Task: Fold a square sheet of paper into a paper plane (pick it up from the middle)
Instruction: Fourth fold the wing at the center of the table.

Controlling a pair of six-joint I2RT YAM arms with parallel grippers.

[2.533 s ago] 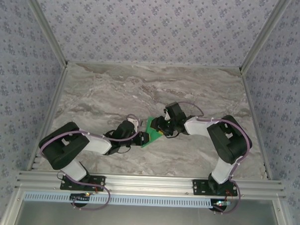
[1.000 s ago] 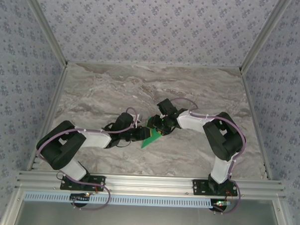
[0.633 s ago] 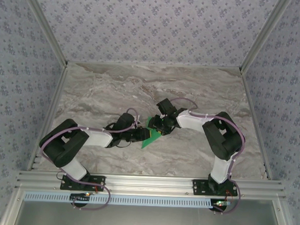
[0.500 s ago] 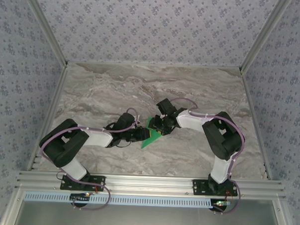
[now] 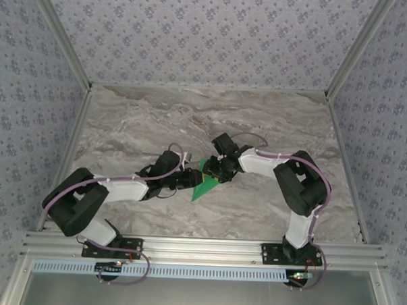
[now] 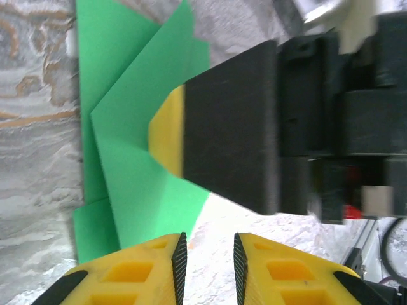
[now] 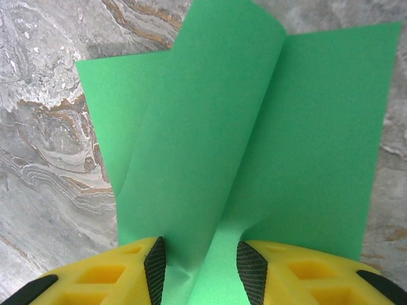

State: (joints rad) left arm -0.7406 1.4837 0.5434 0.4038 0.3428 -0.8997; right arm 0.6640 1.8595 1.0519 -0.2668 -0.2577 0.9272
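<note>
- The step in hand looks like a wing fold. A flap [image 7: 210, 121] of the sheet [image 5: 203, 186] stands up in a loose curl and has to be laid over and creased.
- To do it well, the right gripper [image 7: 200, 257] should carry the flap across until its edge meets the centre line. Only then should it press down. A pull along the tabletop [image 5: 272, 128] would drag the whole sheet askew.
- The left gripper [image 6: 206, 248] would best pin the flat part beside the fold, so that the thin paper neither slides nor springs back.
- One likely risk is squeezing the curl too hard, which would leave a stray crease in the flap.
- Right gripper: its jaws are partly closed about the raised flap. The pads [image 7: 154, 267] meet the paper on both sides, and a small wrinkle shows by one pad.
- Left gripper: its jaws are narrow, and the slim gap between them shows bare tabletop, so it holds nothing. Its tips sit at the sheet's edge, near the right gripper's finger [image 6: 229, 121]. Whether they touch the paper cannot be told.
- The sheet lies about the middle of the tabletop, a little toward the near edge, between the two grippers.
</note>
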